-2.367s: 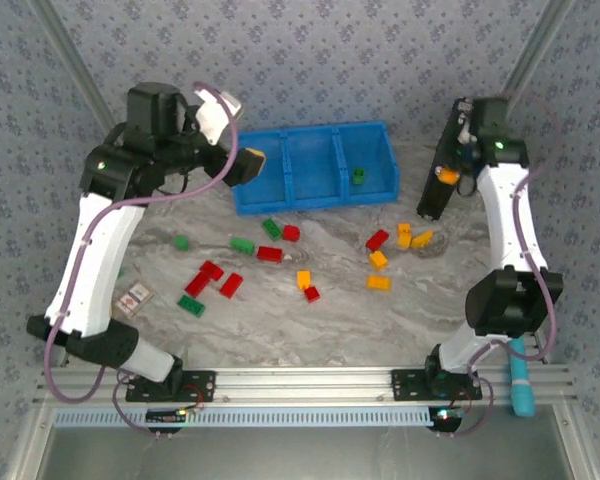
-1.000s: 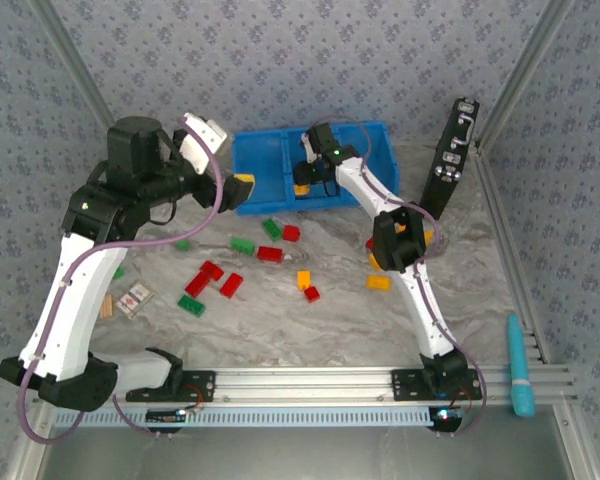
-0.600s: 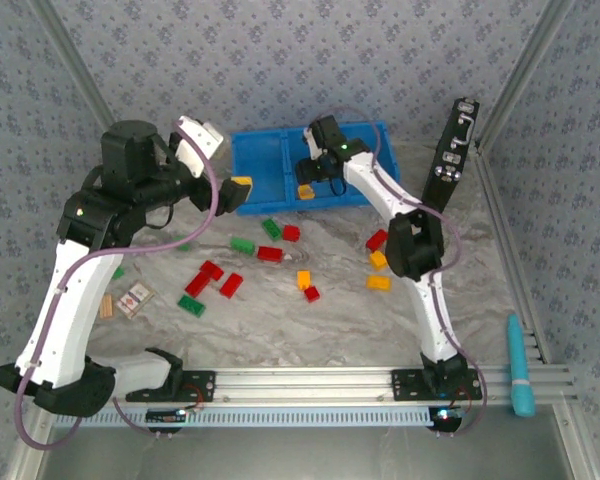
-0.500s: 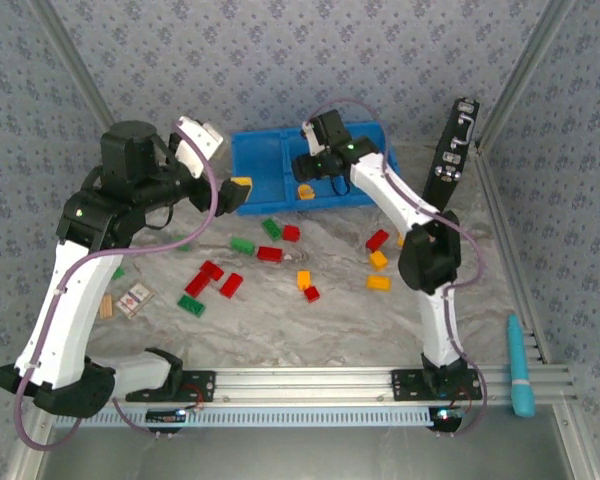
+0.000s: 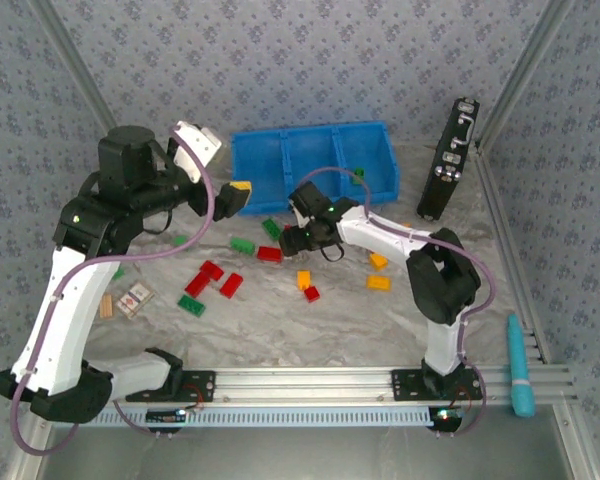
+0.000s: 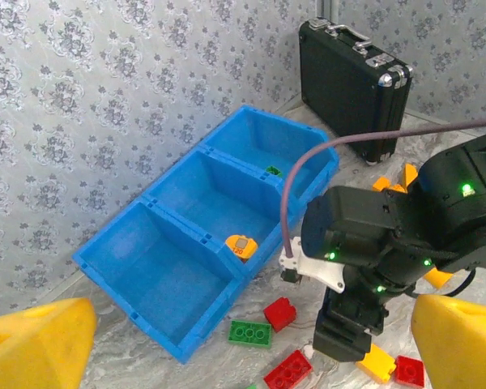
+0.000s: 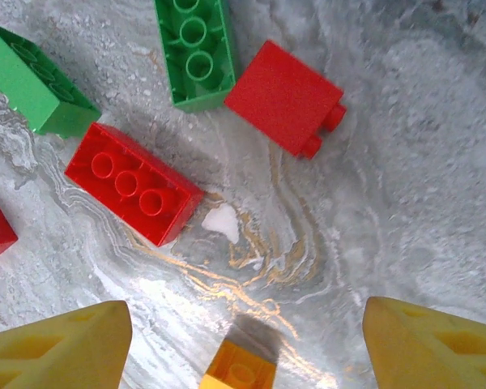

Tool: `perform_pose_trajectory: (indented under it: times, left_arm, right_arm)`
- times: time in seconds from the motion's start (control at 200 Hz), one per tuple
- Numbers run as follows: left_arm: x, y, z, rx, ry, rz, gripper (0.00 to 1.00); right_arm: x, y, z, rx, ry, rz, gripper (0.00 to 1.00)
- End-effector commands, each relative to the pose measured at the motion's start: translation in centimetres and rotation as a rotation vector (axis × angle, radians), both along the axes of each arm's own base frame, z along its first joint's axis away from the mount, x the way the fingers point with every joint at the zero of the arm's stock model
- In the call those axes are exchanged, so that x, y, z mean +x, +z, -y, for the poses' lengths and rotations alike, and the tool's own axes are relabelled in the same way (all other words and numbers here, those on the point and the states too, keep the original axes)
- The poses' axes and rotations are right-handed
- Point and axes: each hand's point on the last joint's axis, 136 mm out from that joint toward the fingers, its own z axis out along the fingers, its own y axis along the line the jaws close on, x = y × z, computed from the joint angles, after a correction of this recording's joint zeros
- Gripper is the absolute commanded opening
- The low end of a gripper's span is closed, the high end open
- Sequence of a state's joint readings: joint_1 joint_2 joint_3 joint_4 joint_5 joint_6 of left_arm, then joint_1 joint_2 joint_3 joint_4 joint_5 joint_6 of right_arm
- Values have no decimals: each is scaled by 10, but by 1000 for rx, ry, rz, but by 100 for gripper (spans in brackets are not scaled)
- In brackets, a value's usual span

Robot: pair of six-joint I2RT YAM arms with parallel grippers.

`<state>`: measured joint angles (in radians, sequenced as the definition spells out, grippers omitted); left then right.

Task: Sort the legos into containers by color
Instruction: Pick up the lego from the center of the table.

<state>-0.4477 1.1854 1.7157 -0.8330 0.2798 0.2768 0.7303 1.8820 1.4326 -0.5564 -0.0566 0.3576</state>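
Two low-walled compartments of the bright blue rectangular plastic bin [image 6: 158, 275] are being used: a glossy orange-yellow brick [image 6: 241, 245] in the middle, a green brick [image 6: 273, 171] at right. Studded red, green and orange legos [image 7: 134, 184] are being left strewn on the veined marble-look tabletop [image 7: 405, 162]. The left gripper [image 5: 233, 196] and the right gripper [image 7: 245, 344] are being held wide open, empty.

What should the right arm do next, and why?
Probably lower the right gripper onto the orange brick and close. The gripper is open and empty, that brick lies roughly between its fingers, and another orange brick already sits in the middle compartment.
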Motion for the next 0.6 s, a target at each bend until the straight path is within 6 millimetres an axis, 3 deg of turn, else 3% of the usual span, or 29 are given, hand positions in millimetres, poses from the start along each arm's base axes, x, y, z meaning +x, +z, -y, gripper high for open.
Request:
perform_pose_trajectory:
  times: [0.0,0.2,0.415,0.52,0.595]
  left_arm:
    - [-9,9,6,-21,-43,31,100]
    - [-6,5,6,-7,-40,30,100]
    - [-2,1,9,-4,-44,24,100]
    - [-2,-1,10,-4,-50,17,100]
    - [-2,-1,11,-8,-53,15,100]
  right_arm:
    - [-7,-19,6,-41,-102,-46,81]
    - [-33,-49,17,-138,-162,-137,83]
    - [-63,-70,16,-169,-170,-216,82]
    - [-68,-77,14,-175,-193,-234,74]
    - [-70,-80,12,-176,-188,-240,62]
